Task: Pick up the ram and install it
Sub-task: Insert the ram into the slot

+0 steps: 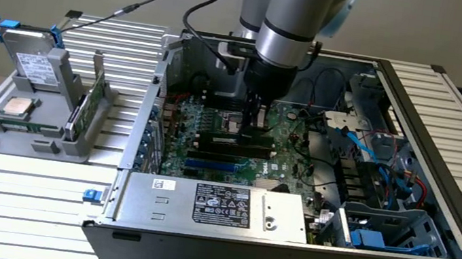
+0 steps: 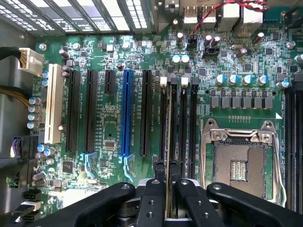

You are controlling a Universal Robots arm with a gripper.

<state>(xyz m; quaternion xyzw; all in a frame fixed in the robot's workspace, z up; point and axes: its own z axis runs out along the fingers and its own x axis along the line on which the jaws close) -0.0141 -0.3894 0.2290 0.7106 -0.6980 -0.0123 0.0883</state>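
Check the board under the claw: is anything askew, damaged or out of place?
Nothing stands out. The claw grips the ram edge-on, running parallel with the black memory slots, not skewed. The processor socket beside them is empty, and no damage shows on the motherboard.

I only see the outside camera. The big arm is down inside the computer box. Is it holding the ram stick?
Observer: Yes. In the wrist view the fingers pinch the ram, seen edge-on.
Operator: Where is it aimed?
Observer: It lines up with the narrow black slots; whether it is seated, I cannot tell.
Operator: Is the square chip holder full?
Observer: No, the chip socket beside those slots sits empty.
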